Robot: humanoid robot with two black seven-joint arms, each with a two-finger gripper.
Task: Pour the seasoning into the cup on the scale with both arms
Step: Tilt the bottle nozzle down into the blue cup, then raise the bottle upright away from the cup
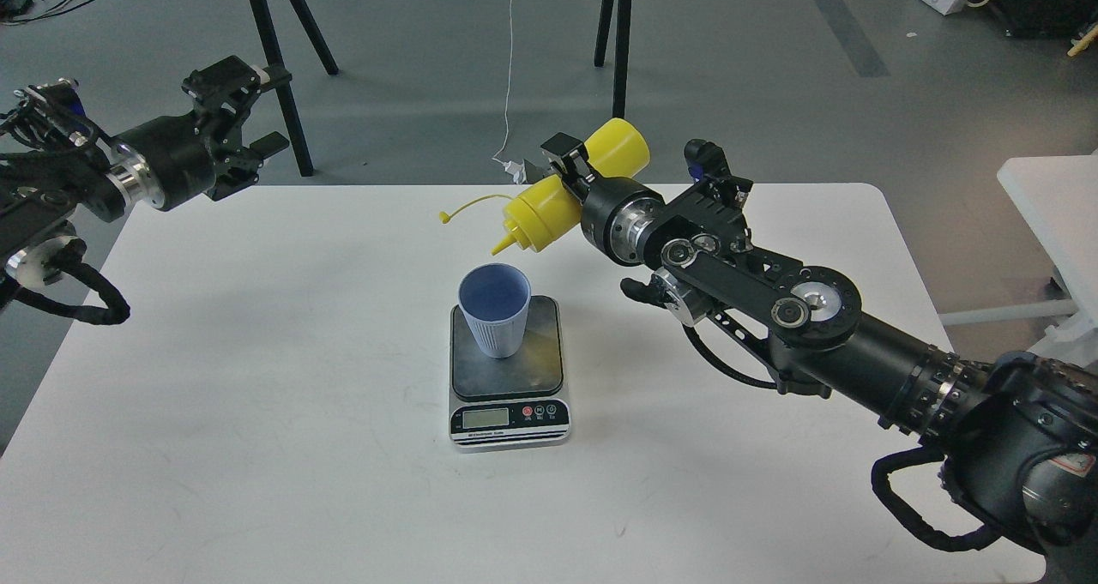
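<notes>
The yellow seasoning bottle (pixel 562 191) is tilted with its cone nozzle pointing down-left, just above and right of the cup; its cap strap hangs out to the left. My right gripper (pixel 568 172) is shut on the bottle's middle. The light blue ribbed cup (pixel 495 310) stands upright on the left part of the scale's dark grey plate (pixel 508 370). The scale's silver front with display and red button faces me. My left gripper (pixel 244 125) is open and empty, raised over the table's far left corner, well away from the cup.
The white table (pixel 257 378) carries only the scale and cup. Black stand legs (pixel 283 78) rise behind the table's far edge. A second white table (pixel 1051 215) is at the right. Nothing lies on the scale plate right of the cup.
</notes>
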